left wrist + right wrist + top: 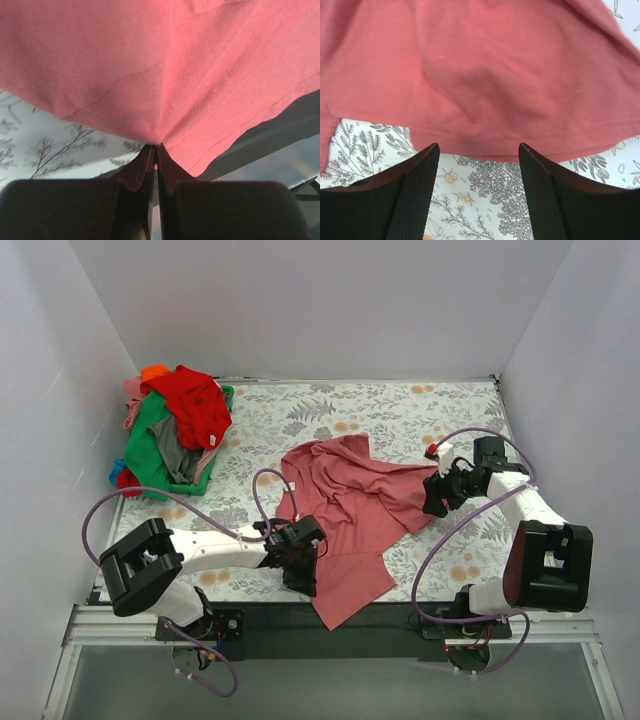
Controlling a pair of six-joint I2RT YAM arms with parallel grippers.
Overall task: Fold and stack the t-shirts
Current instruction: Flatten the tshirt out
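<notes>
As the overhead view has it, the salmon-pink t-shirt [345, 502] lies rumpled mid-table on the floral table cover [400, 405], one corner spilling over the dark near strip [250, 625]. The pile of t-shirts [178, 430], red, green, orange and grey, sits heaped in the far left corner, well apart. The left gripper [300, 562] is down on the shirt's left edge and the right gripper [438, 495] is at its right edge, but from up here neither pair of jaws can be read. Over to the left wrist camera, and there's the answer: jaws clamped tight together, a pinch of salmon fabric caught between them, the cloth fanning away in taut creases, raised above the cover. Right wrist camera now: fingers [415, 175] spread wide, nothing between them, the shirt's stitched hem lying on the cover right at the tips, and only this view shows that gap
</notes>
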